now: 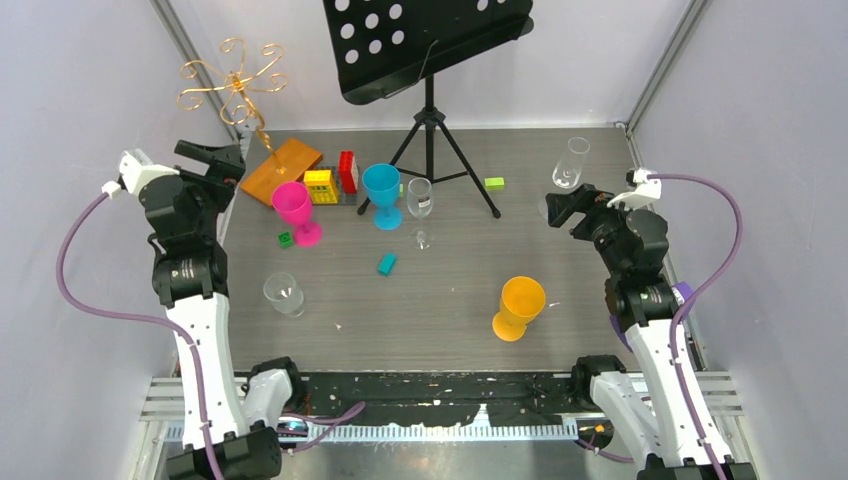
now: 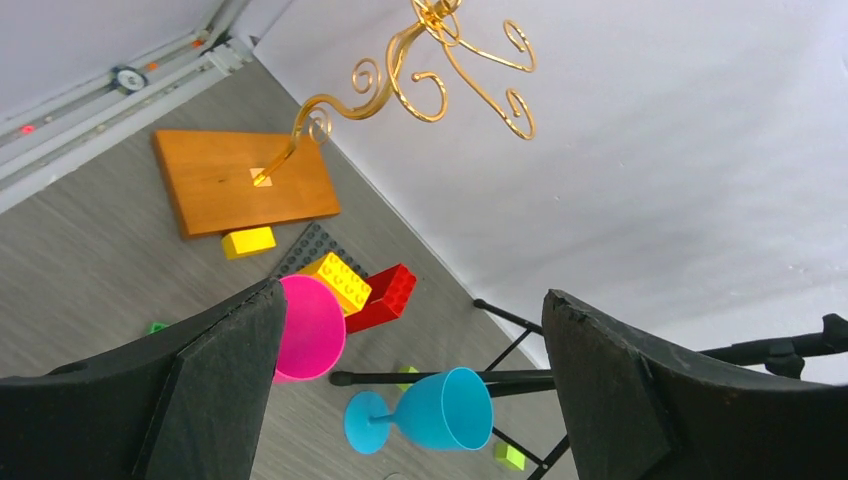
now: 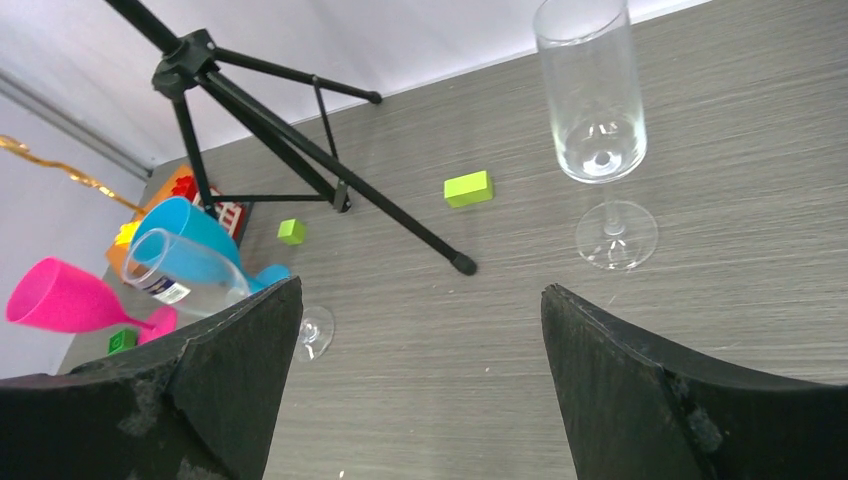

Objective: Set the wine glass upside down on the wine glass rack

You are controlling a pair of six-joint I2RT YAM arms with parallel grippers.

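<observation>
Both your hands are open: left hand (image 1: 230,168) near the wine glass rack (image 1: 236,84), right hand (image 1: 562,206) near a tall clear glass (image 1: 571,163).

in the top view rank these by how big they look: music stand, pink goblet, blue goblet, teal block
1. music stand, largest, though it stands raised toward the camera, which inflates it
2. pink goblet and blue goblet: they look alike, so not ranked
3. teal block, smallest
</observation>
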